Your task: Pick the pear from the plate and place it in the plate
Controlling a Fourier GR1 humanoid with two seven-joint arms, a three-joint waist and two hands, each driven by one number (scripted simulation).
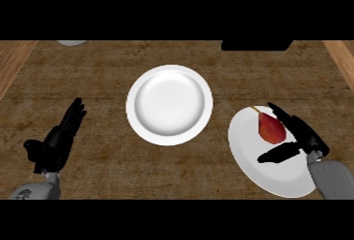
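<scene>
The pear [270, 130] is dark red with a thin pale stem, lying on its side on the white plate [266, 173] at my four o'clock, stem pointing toward eleven o'clock. It sits in that plate's upper part, near the rim. The other white plate [169, 104], oval-looking and bare, lies at centre, toward twelve o'clock, well apart.

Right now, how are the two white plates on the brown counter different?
The middle white round plate holds nothing, while the right white round plate has a red pear lying on it. The middle plate has no hand near it; the right plate has the black right hand over it, fingers and thumb on either side of the pear. The middle plate shows whole, the right plate is partly covered by the forearm. Both are plain, white and round.
</scene>
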